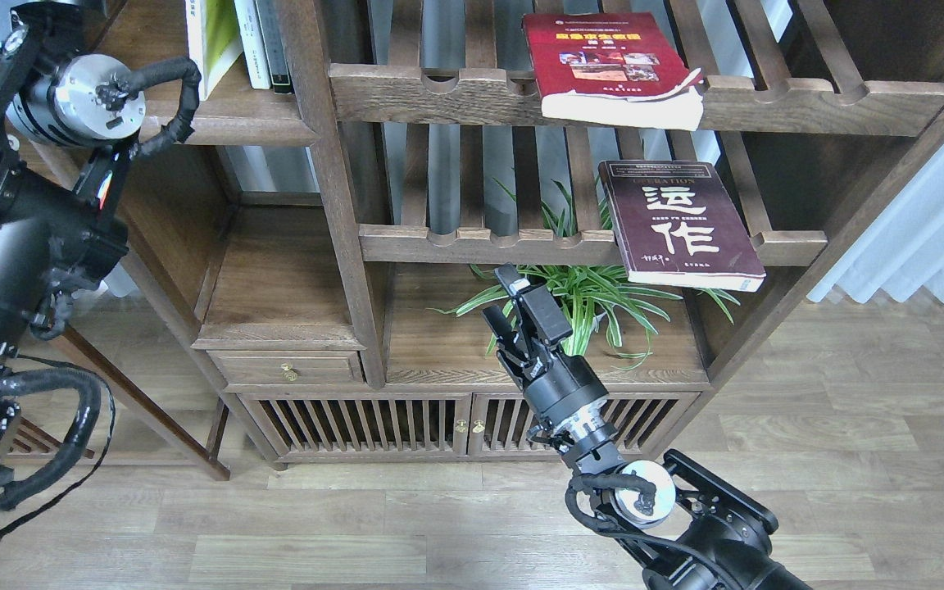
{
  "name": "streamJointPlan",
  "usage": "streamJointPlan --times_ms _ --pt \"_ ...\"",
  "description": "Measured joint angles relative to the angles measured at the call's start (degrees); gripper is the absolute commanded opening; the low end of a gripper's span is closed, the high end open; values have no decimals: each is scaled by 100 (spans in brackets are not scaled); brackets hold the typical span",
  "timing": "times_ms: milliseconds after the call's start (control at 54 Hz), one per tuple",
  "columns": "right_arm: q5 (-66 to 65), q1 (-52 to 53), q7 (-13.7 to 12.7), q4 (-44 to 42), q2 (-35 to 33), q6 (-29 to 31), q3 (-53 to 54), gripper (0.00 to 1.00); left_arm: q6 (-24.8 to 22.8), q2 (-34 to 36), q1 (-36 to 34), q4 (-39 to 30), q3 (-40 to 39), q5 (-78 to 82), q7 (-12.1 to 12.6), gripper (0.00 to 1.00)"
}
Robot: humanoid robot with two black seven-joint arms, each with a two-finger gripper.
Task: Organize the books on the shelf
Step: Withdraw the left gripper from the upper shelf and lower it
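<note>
Several books (679, 221) on wooden racks.

Maroon book (679, 223) on slatted rack (488, 243)

A dark-brown wooden shelving unit (341, 246) fills the view, with slatted racks (521, 238), a brass-knobbed drawer (288, 370) and slatted cabinet doors (357, 422) below. It stands on a grey-brown plank floor (849, 426). White curtains (931, 221) hang at right.
</note>
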Motion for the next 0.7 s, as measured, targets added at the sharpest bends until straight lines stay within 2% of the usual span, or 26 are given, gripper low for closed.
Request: streamJointPlan --times_ms 278,333,537,703 --pt "0 51 -7 14 0 0 190 99 -63 -21 577 -774 -291 -230 0 98" --pt "0 33 -9 30 0 0 230 99 -200 -41 706 -972 -362 -354 0 97" --pt "0 -14 -9 106 0 0 250 99 -1494 -78 755 -1029 -443 -755 0 95" --pt "-7 -18 -17 114 1 0 234 99 -1872 -33 794 -1061 -444 -926 0 100"
